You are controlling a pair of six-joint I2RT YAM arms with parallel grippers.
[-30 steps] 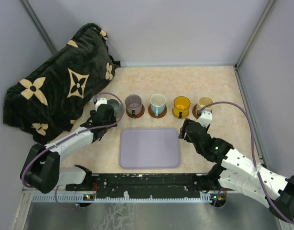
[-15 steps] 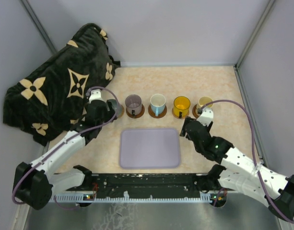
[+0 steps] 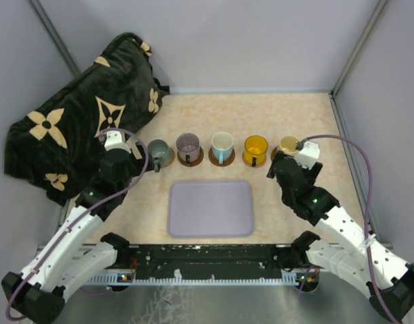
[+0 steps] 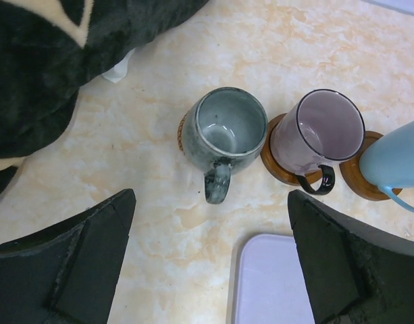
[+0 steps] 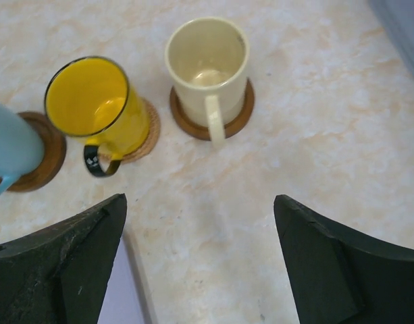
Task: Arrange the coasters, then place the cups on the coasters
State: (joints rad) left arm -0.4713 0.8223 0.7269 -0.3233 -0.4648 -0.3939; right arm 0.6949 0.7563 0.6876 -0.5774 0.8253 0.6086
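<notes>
We look down on the whole table (image 3: 294,115) from the top cam; both wrist cams sit close, facing down, prob. sharing the light-blue cup (image 4: 394,156).

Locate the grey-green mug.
In the top view the grey-green mug stands at the left end of the cup row, between the dark blanket and the purple-grey mug.

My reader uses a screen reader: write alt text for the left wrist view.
A grey-green mug stands on a coaster, handle toward the camera, beside a purple mug on a brown coaster. Open fingers frame the bottom corners, touching nothing.
</notes>
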